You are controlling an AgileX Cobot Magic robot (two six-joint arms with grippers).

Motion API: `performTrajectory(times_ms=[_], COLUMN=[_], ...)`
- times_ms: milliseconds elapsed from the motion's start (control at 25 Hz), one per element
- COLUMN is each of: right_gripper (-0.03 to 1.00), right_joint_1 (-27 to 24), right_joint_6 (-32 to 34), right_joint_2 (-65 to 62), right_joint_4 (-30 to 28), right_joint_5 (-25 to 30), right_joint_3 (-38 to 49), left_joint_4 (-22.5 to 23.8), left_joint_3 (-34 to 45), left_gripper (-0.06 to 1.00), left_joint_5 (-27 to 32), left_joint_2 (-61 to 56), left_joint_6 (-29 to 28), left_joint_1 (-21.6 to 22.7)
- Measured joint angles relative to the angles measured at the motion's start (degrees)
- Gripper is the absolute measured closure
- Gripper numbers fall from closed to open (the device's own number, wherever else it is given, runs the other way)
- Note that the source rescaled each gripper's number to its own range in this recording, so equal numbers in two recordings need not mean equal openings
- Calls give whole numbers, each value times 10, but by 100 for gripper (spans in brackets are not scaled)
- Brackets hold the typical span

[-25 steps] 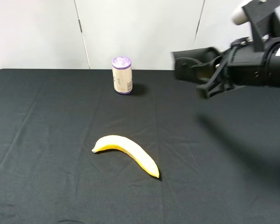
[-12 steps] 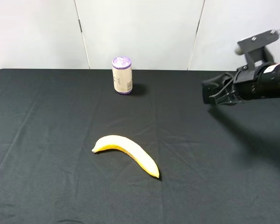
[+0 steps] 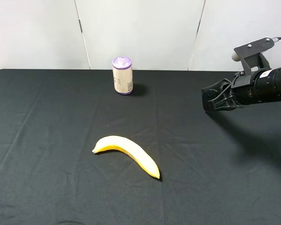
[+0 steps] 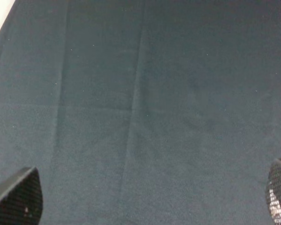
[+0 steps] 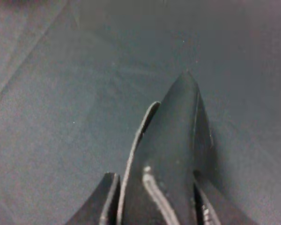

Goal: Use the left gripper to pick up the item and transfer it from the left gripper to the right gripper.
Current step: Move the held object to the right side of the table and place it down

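Left wrist view first: my left gripper [image 4: 149, 198] is spread wide, with one ribbed fingertip [image 4: 18, 197] in one low corner of the picture and the other in the opposite corner. Only the creased black tablecloth [image 4: 140, 93] lies between them. Nothing is held there, and this claw does not show in the exterior high view.

From the high camera, going across from the left, the black cloth lies bare for about the first third. A purple-lidded beige can [image 3: 122, 75] stands upright near the far edge of the table, close to the white wall. Nearer the camera and a little to the right of the can lies a yellow banana [image 3: 126, 154], flat on the cloth, its curve arching toward the can. The two are well apart.

Farther right, my right gripper [image 3: 223, 97] hangs above the cloth on its thick black arm, pointing toward the middle of the table and casting a shadow on the fabric below. It is well apart from both the can and the banana.

My right wrist camera shows the item [image 5: 182, 136] pinched between my right jaws. It is a soft, folded black pouch that tapers to a point out past them, its tip touching the table.
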Motion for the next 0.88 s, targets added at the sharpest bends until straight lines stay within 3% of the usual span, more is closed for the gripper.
performTrajectory(times_ms=[400, 440, 480, 520, 560, 600, 640, 720, 880], right_gripper=[96, 87, 87, 69, 41, 23, 12, 3, -2], right_joint_1=[0, 0, 0, 0, 0, 0, 0, 0, 0], right_joint_6=[7, 15, 15, 29, 42, 53, 61, 69, 71], right_joint_2=[0, 0, 0, 0, 0, 0, 0, 0, 0], right_joint_4=[0, 2, 2, 6, 7, 9, 11, 11, 11], right_joint_5=[0, 0, 0, 0, 0, -1, -2, -4, -4], right_joint_3=[0, 0, 0, 0, 0, 0, 0, 0, 0], left_joint_4=[0, 0, 0, 0, 0, 0, 0, 0, 0], left_joint_3=[0, 0, 0, 0, 0, 0, 0, 0, 0], left_gripper=[2, 2, 2, 2, 2, 2, 2, 2, 2], left_joint_5=[0, 0, 0, 0, 0, 0, 0, 0, 0], left_joint_2=[0, 0, 0, 0, 0, 0, 0, 0, 0], left_joint_6=[0, 0, 0, 0, 0, 0, 0, 0, 0], left_joint_1=[0, 0, 0, 0, 0, 0, 0, 0, 0])
